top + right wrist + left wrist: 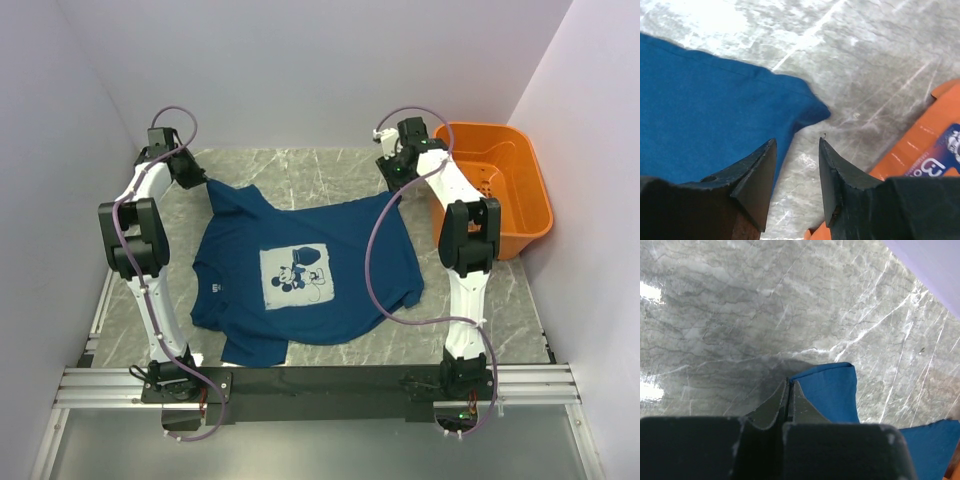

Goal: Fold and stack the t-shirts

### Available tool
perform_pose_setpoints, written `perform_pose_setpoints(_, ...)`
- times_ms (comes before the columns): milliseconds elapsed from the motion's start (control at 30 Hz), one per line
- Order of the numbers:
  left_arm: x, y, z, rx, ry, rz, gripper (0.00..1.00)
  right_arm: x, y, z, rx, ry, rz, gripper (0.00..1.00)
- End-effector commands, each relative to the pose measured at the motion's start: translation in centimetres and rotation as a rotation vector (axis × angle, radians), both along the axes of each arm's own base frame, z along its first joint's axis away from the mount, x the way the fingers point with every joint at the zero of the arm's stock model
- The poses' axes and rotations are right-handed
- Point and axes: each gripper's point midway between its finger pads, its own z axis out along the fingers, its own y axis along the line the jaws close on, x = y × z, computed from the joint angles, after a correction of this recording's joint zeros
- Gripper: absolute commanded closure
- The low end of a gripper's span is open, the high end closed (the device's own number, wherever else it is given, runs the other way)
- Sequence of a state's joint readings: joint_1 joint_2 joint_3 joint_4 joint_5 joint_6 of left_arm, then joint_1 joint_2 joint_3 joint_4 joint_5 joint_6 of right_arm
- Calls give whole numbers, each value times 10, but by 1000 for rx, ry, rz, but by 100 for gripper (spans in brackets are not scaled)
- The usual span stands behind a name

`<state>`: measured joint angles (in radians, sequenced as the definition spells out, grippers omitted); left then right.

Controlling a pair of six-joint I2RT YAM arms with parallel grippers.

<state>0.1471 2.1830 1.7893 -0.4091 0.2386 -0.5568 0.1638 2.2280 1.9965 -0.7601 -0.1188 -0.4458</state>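
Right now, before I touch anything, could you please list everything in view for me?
Short-sleeved cotton t-shirt: one, dark teal-blue with a pale grey rectangular print, spread out mid-table.
Plastic basket: one, orange, far right of the table, beside the right arm.
Marble-patterned table: one, grey with white veins, under everything.
Metal rail: one, silver, along the near edge at the arm bases.
Robot arms: two, white and black, left arm and right arm.
Left gripper: one, black, shut on the shirt's far-left corner.
Right gripper: one, black, open, at the shirt's far-right corner, holding nothing.
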Motion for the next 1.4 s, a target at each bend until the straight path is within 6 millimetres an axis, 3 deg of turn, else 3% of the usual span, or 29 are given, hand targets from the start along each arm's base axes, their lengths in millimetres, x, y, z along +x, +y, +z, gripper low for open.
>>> perform_pose_setpoints(0, 6, 3, 35, 18, -91, -15, 100, 16, -3, 18, 45, -49, -57, 53)
perform_pose_setpoints(233, 4, 1, 34, 14, -84, -19, 100, 26, -17, -21, -45, 2, -105, 54)
perform_pose_setpoints(867, -1, -2, 25, -8, -59, -21, 100, 37, -25, -58, -123, 38, -51, 58)
perform_pose_setpoints(1033, -2, -3, 27, -11, -60, -20, 100, 31, -25, -67, -118, 74, -36, 62)
perform_pose_setpoints(1200, 0, -5, 32, -22, -74, -31, 100, 26, -17, -66, -56, 93, -18, 82)
perform_pose_setpoints(1300, 4, -10, 43, -43, -104, -53, 100, 31, -18, -51, -28, 49, -21, 97)
perform_pose_setpoints(1367, 6, -14, 52, -53, -126, -65, 100, 38, -21, -26, -13, -19, -22, 100)
